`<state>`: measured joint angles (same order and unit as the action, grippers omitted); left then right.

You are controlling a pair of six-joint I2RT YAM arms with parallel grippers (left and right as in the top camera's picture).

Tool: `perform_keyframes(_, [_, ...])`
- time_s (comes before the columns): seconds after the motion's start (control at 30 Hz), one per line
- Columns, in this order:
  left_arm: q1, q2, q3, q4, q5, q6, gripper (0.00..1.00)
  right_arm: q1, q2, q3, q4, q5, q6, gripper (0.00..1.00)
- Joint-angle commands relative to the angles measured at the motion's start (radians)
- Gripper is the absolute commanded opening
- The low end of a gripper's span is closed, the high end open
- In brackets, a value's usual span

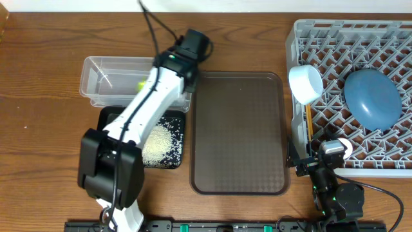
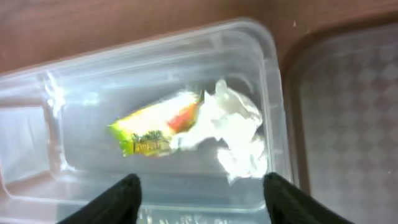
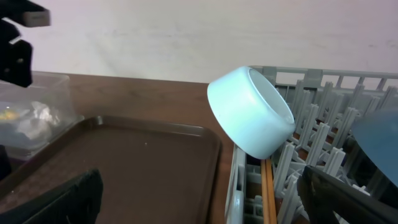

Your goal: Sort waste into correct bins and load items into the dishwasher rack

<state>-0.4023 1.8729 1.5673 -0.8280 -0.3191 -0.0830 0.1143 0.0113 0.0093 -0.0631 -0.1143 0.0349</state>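
The snack wrapper (image 2: 149, 132) and the crumpled white tissue (image 2: 237, 134) lie inside the clear tub (image 2: 56, 118), which also shows in the overhead view (image 1: 103, 80). My left gripper (image 2: 202, 196) hangs open and empty just above the tub's right end (image 1: 187, 55). Rice grains (image 1: 159, 140) lie in the black tray (image 1: 109, 116). The grey rack (image 1: 360, 38) holds a pale mint bowl (image 3: 252, 112) on its side, wooden chopsticks (image 3: 268, 193) and a dark-blue bowl (image 1: 372, 96). My right gripper (image 3: 199, 205) is open and empty at the rack's front left corner (image 1: 325, 154).
The large brown serving tray (image 1: 238, 132) lies between the bins and the rack, and shows in the right wrist view (image 3: 124, 162). My left arm reaches over the black tray and covers part of it.
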Motion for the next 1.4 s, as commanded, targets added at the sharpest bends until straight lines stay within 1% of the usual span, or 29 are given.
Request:
perform_keyframes(0.0, [-0.008,-0.124,0.021,-0.057,0.083,-0.026,0.67,-0.003,-0.005,-0.004,0.000,0.006,0.002,0.99])
perform_keyframes(0.13, [-0.026,-0.293,0.021,-0.177,0.079,-0.093,0.69,-0.003,-0.005,-0.004,0.000,0.006,0.002,0.99])
perform_keyframes(0.2, [-0.042,-0.380,0.021,-0.247,0.055,-0.131,0.76,-0.003,-0.005,-0.004,0.000,0.006,0.002,0.99])
perform_keyframes(0.27, [-0.056,-0.460,0.021,-0.315,0.037,-0.140,0.83,-0.003,-0.005,-0.004,0.000,0.006,0.002,0.99])
perform_keyframes(0.37, [-0.071,-0.565,0.021,-0.414,0.056,-0.140,0.85,-0.003,-0.005,-0.004,0.000,0.006,0.002,0.99])
perform_keyframes(0.43, [-0.074,-0.617,0.021,-0.460,0.105,-0.140,0.86,-0.003,-0.005,-0.004,0.000,0.006,0.002,0.99])
perform_keyframes(0.47, [-0.074,-0.640,0.021,-0.476,0.121,-0.140,0.86,-0.003,-0.005,-0.004,0.000,0.006,0.002,0.99])
perform_keyframes(0.53, [-0.074,-0.685,0.021,-0.488,0.129,-0.140,0.90,-0.003,-0.005,-0.004,0.000,0.006,0.002,0.99])
perform_keyframes(0.63, [-0.074,-0.731,0.021,-0.497,0.129,-0.140,0.90,-0.003,-0.005,-0.004,0.000,0.006,0.001,0.99])
perform_keyframes(0.77, [-0.077,-0.778,0.021,-0.560,0.130,-0.141,0.90,-0.003,-0.005,-0.004,0.000,0.006,0.002,0.99])
perform_keyframes(0.83, [-0.080,-0.801,0.020,-0.560,0.124,-0.143,0.90,-0.003,-0.005,-0.004,0.000,0.006,0.002,0.99])
perform_keyframes(0.87, [-0.079,-0.809,0.018,-0.552,0.116,-0.143,0.91,-0.003,-0.005,-0.004,0.000,0.006,0.002,0.99])
perform_keyframes(0.93, [-0.078,-0.834,-0.005,-0.483,0.095,-0.131,0.91,-0.003,-0.005,-0.004,0.000,0.006,0.001,0.99])
perform_keyframes(1.07, [-0.038,-0.918,-0.120,-0.259,0.113,-0.068,0.91,-0.003,-0.005,-0.004,0.000,0.006,0.002,0.99])
perform_keyframes(1.2, [0.031,-1.056,-0.340,-0.003,0.192,-0.002,0.91,-0.003,-0.005,-0.004,0.000,0.006,0.002,0.99])
perform_keyframes(1.37, [0.118,-1.257,-0.626,0.259,0.204,0.000,0.91,-0.003,-0.005,-0.004,0.000,0.006,0.001,0.99])
